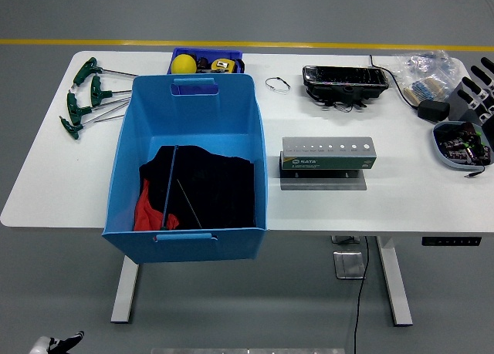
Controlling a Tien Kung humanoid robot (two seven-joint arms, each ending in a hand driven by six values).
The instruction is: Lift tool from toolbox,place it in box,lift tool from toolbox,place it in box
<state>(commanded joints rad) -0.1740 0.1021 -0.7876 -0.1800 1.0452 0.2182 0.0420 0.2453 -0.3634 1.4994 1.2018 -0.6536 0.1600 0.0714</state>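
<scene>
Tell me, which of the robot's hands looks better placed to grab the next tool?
Probably the right hand: it is in view, fingers spread, by the small tray of parts at the table's right end. The left hand shows only partly, at the bottom-left edge.

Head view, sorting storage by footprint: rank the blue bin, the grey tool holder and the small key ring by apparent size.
Largest: blue bin.
Middle: grey tool holder.
Smallest: key ring.
The gaps are wide, so nearness to the camera does not change the order.

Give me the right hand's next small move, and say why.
Probably reach left toward the gray tool holder: the right hand hangs open at the table's right edge, holding nothing, far from the big blue box.
</scene>
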